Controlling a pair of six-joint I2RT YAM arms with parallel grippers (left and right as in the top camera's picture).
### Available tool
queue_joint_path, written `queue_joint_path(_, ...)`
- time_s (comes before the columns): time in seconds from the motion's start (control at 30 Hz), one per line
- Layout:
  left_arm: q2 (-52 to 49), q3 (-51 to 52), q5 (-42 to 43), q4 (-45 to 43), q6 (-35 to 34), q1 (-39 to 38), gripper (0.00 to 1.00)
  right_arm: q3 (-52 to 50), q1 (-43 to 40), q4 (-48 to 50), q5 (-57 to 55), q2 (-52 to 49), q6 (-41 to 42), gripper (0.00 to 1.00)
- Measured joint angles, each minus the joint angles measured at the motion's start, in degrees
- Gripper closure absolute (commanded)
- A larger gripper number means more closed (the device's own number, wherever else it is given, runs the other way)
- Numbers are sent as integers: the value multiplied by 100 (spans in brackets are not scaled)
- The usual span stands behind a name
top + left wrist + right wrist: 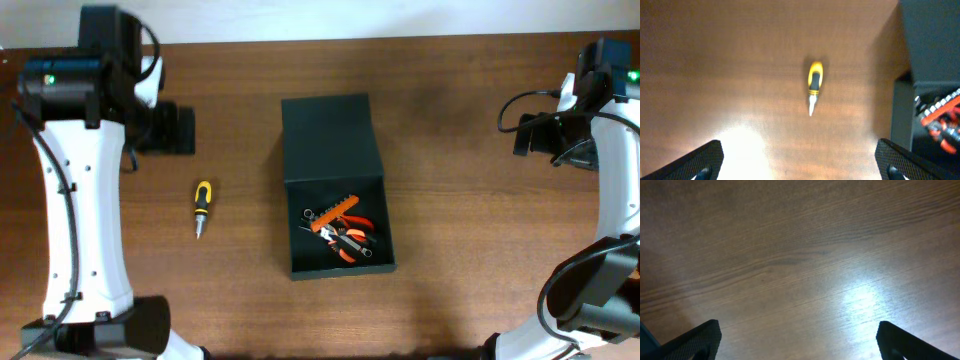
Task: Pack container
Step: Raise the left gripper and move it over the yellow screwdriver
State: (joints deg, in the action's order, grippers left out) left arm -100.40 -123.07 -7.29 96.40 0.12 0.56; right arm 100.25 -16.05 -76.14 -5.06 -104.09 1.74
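The dark green-black container (290,228) sits mid-table, its flap lid (330,138) laid open toward the far side. Inside lie an orange bit holder (334,213), orange-handled pliers (352,243) and small wrenches. A yellow-and-black screwdriver (202,207) lies on the wood left of the container, tip toward the near edge; it also shows in the left wrist view (814,86). My left gripper (800,167) is open and empty, high above the table near the far left. My right gripper (800,345) is open and empty over bare wood at the far right.
The container's edge and its orange tools show at the right of the left wrist view (935,115). The brown wooden table (460,220) ends at a pale wall along the far edge.
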Motion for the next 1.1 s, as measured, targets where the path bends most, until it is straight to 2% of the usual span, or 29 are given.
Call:
queue_joint_path(0.2,140,1580,138,-739,-2,205,1,0,0,-2,0,0,-2,1)
queue_joint_path(0.33,153,2651,195,-1891,-17,205,1,-4,0,-2,0,0,0,1)
queue_joint_path(0.6,127,4293,463,-3405,76,205,1,-4,0,-2,0,0,0,1)
queue_joint_path(0.77,-35,4750,649,-3777,144,205,1,-4,0,-2,0,0,0,1)
queue_joint_path(1.1,-986,4787,684,-3891,157,205,1,-4,0,-2,0,0,2,1)
